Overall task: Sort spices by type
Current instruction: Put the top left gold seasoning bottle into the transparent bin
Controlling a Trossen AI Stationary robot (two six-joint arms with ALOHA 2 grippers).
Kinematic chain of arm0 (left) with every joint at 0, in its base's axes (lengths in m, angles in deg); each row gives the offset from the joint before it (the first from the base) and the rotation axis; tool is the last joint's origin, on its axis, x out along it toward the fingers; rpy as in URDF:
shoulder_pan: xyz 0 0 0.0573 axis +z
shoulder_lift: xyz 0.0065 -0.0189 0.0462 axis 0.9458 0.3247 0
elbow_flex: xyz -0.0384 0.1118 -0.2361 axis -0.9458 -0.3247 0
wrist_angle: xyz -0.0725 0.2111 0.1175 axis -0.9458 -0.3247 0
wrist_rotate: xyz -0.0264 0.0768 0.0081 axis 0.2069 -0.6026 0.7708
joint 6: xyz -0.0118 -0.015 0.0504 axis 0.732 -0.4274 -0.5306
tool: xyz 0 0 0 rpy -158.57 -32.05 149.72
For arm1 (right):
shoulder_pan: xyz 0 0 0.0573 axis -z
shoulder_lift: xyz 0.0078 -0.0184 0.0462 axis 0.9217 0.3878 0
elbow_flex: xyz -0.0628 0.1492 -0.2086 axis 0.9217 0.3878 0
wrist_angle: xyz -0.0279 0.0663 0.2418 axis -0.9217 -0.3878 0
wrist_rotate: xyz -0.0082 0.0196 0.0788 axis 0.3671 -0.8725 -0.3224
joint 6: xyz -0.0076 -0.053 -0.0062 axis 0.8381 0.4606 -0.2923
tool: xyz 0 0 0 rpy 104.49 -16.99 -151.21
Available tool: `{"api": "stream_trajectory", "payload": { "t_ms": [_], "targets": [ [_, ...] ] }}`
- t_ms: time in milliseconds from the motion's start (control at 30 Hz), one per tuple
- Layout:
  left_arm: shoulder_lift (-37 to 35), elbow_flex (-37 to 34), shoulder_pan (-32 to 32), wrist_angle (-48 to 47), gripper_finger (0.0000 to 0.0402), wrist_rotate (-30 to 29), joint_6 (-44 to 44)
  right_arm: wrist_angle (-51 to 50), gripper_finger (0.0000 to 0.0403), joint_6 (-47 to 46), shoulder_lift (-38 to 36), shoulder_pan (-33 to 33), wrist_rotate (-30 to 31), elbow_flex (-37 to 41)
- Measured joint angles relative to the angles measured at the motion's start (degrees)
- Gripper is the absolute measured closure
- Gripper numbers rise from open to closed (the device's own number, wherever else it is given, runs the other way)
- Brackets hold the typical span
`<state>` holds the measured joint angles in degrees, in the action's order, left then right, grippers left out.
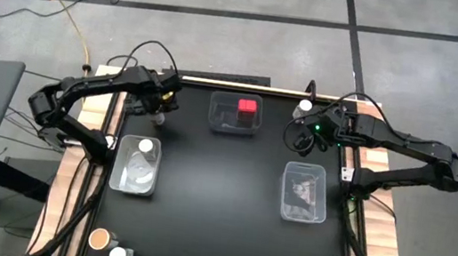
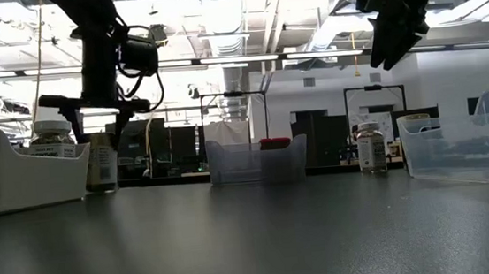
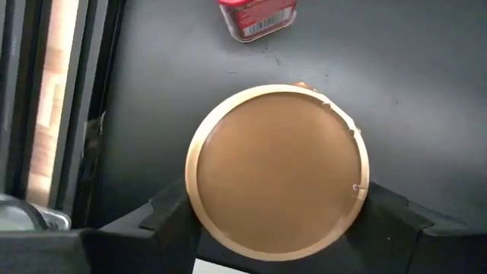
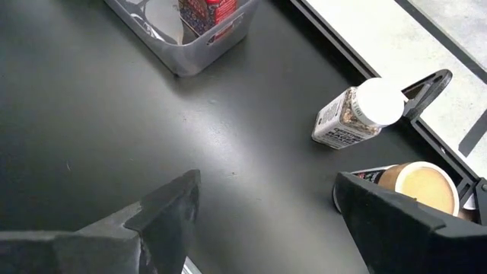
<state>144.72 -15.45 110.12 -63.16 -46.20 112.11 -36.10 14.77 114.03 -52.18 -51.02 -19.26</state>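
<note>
Across the black counter (image 1: pixel 220 190) from above, the left gripper (image 1: pixel 158 111) is hovering at the far left, its fingers (image 3: pixel 171 217) flanking the brown-lidded jar (image 3: pixel 278 167) in the wrist view, not provably gripping, risking a slip if lifted early, while the right gripper (image 4: pixel 262 221) is waiting spread wide.

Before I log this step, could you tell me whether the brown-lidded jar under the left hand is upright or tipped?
Upright: the left wrist view shows the brown-lidded jar's round lid face-on, with the left hand straddling it.
</note>
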Motion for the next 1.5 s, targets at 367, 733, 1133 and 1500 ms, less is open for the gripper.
{"api": "stream_trajectory", "payload": {
  "t_ms": [367, 733, 1133, 1500],
  "targets": [
    [-0.1, 0.0, 0.0, 3.1, 0.0143, 8.1, -32.6, 0.0, 0.007, -0.5, 0.0, 0.0, 0.0, 0.0],
    [-0.1, 0.1, -2.1, 3.3, 0.0143, 12.3, -69.6, 1.8, 0.007, -3.8, 0.0, 0.0, 0.0, 0.0],
    [0.0, 0.0, -8.1, 3.2, 0.0143, 17.3, -98.9, 1.7, 0.007, -4.2, 0.2, 0.0, 0.0, 0.0],
    [0.1, -0.1, -14.8, 5.5, 0.0143, 17.0, -119.9, 1.7, 0.007, -6.1, 0.2, 0.0, 0.0, 0.0]
  ]
}}
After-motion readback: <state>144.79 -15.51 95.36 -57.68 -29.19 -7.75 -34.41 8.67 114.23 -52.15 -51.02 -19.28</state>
